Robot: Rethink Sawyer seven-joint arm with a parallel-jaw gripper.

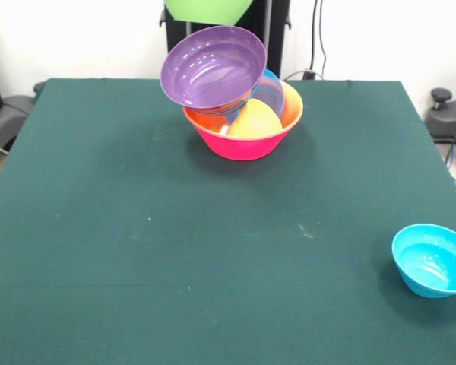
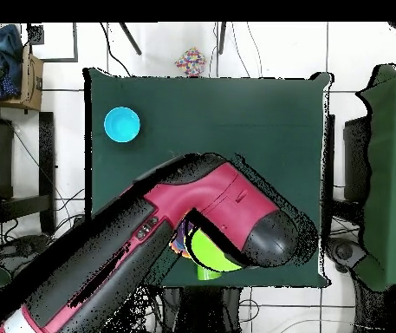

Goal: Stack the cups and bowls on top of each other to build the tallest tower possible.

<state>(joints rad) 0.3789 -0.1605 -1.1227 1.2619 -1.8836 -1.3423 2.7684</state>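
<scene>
The tower stands at the table's far middle: a big pink bowl (image 1: 243,143) lowest, an orange bowl (image 1: 290,106) nested in it, then a yellow-orange cup (image 1: 252,120) and a blue bowl (image 1: 270,90). A wide purple bowl (image 1: 213,67) leans on top, tilted toward the camera. A green bowl (image 1: 207,9) hangs in the air just above the purple one, cut off by the top edge. From overhead the green bowl (image 2: 211,251) peeks out under the arm's end (image 2: 266,236), which hides my gripper and most of the tower. A small blue bowl (image 1: 433,260) sits alone, upright.
The green table (image 1: 137,228) is bare apart from the tower and the lone small blue bowl (image 2: 121,124). My red and black arm (image 2: 149,234) reaches across the table's lower half in the overhead view. Chairs and cables stand around the table.
</scene>
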